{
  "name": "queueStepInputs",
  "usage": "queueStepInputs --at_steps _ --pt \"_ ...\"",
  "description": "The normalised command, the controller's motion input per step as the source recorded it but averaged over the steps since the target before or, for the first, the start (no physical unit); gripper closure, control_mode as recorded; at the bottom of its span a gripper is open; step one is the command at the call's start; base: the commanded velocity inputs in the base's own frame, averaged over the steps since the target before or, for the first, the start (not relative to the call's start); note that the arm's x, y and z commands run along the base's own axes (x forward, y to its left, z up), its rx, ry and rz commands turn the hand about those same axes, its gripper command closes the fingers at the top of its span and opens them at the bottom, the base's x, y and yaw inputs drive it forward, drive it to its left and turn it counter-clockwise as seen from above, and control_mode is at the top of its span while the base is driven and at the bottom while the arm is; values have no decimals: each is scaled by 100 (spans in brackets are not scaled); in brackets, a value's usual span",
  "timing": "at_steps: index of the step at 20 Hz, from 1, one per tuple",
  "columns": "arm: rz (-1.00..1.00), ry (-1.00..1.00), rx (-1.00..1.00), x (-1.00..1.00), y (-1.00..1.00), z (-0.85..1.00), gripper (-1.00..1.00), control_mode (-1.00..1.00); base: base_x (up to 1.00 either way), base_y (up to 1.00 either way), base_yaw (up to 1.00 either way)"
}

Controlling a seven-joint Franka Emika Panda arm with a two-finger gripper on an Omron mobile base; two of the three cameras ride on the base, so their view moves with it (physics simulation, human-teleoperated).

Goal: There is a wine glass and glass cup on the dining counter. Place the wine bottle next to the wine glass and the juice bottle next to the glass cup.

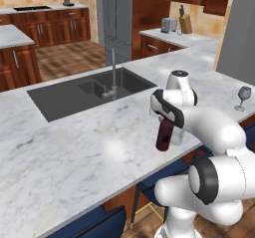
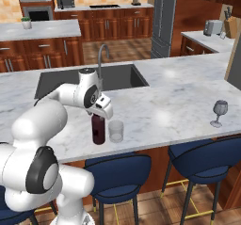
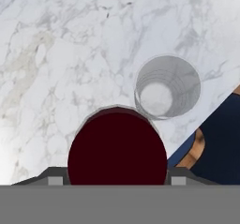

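The squat dark red bottle (image 2: 98, 130) stands upright on the white-grey veined marble dining counter (image 2: 164, 106), just beside the short clear straight-sided glass cup (image 2: 116, 131) and close to the counter's near edge. It is slightly apart from the cup rather than touching it. The hand view looks straight down on the bottle's wide round maroon top, with the cup's open mouth next to it.

The white arm's two-finger gripper (image 2: 98, 117) sits over the bottle's top, one finger on each side of it. The fingers are close against the glass, but I cannot tell whether they are pinching it or have let go.

Since the bottle stands by the cup, I judge it to be the juice bottle, with the placing step at or near its end. No label shows, so that is a guess.

The small clear stemmed wine glass (image 2: 219, 112) stands well apart from the cup, far along the same counter edge, with nothing beside it. The dark built-in sink (image 2: 94, 78) and curved steel tap (image 2: 101, 54) lie beyond the cup, and blue padded stools (image 2: 117, 172) stand below it.

If the hand is loose, the next move calls for a straight lift clear of the bottle without knocking the cup. The wine bottle would then have to be fetched.
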Motion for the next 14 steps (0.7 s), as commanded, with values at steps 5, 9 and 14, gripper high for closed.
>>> queueStepInputs --at_steps 5,9,14 --pt "-1 0 0 -8 1 -31 -100 -100 0 0 0" --pt "-1 0 0 -3 1 -18 -100 -100 0 0 0" --pt "0 1 0 -4 0 -2 -100 -100 0 0 0"
